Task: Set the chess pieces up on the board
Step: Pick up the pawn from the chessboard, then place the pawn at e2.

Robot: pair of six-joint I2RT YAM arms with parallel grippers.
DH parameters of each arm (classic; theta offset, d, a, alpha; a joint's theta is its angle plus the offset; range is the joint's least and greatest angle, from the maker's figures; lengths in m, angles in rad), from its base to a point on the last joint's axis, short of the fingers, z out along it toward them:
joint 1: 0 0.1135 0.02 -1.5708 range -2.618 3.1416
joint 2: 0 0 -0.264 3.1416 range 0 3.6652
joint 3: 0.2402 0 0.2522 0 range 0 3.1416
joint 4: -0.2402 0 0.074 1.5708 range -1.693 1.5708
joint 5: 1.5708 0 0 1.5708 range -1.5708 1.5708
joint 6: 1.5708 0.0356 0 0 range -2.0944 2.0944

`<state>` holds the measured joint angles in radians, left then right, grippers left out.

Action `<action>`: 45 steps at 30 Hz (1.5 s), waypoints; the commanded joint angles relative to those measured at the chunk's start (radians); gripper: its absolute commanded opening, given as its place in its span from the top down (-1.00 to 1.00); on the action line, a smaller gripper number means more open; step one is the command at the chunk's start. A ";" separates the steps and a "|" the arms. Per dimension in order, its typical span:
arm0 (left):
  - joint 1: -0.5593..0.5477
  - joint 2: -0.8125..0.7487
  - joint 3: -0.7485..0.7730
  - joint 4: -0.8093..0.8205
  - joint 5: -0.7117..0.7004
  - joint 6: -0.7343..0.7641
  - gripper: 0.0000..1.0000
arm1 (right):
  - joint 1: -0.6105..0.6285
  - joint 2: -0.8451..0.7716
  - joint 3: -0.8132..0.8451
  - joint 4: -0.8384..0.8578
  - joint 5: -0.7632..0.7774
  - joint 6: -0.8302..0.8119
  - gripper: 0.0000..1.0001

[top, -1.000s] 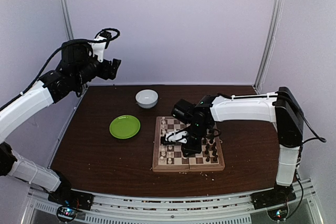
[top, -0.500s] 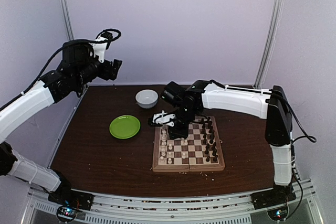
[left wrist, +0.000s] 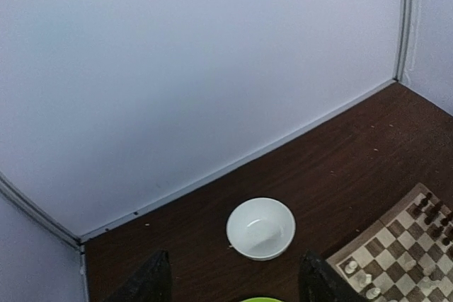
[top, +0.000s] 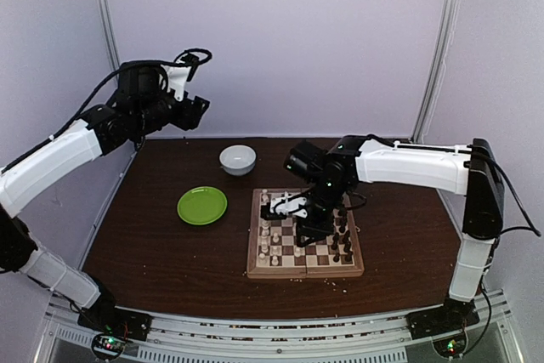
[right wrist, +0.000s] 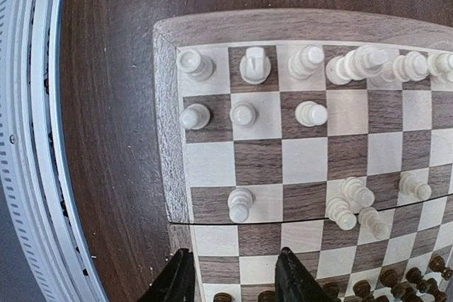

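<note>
Dark table [top: 170, 269]: my right gripper [right wrist: 232, 268] hangs spread over the chequered wooden chessboard [right wrist: 166, 104]. Tiny cream-white turned pieces [right wrist: 243, 112] look light, tippy; pinch mid-stem.

Chequered wooden board [top: 289, 273] open flat; cream chess pieces [top: 265, 231] on its left squares, dark pieces [top: 344, 244] along its right.

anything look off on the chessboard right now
Yes: a bunch of white pieces stands huddled mid-board, away from the two white rows along the board edge. A lone white piece stands apart nearby. The second row shows empty squares.
</note>
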<state>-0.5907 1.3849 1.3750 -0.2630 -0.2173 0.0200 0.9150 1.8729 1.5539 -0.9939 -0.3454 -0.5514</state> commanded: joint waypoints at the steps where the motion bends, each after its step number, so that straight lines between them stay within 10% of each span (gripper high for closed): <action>1: -0.006 0.132 0.103 -0.115 0.249 -0.079 -0.18 | 0.012 0.017 -0.042 0.038 -0.023 -0.014 0.24; 17: -0.006 0.185 0.137 -0.152 0.323 -0.109 -0.15 | 0.025 0.123 -0.004 0.072 0.059 0.022 0.24; 26: -0.006 0.184 0.137 -0.153 0.317 -0.110 -0.16 | 0.026 0.115 0.035 0.047 0.082 0.022 0.77; 45: -0.005 0.170 0.136 -0.151 0.303 -0.102 -0.17 | -0.010 0.321 0.410 -0.052 0.104 0.008 0.80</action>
<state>-0.5911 1.5929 1.4834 -0.4309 0.0906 -0.0814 0.9092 2.1624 1.9324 -1.0031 -0.2352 -0.5488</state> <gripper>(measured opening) 0.583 0.105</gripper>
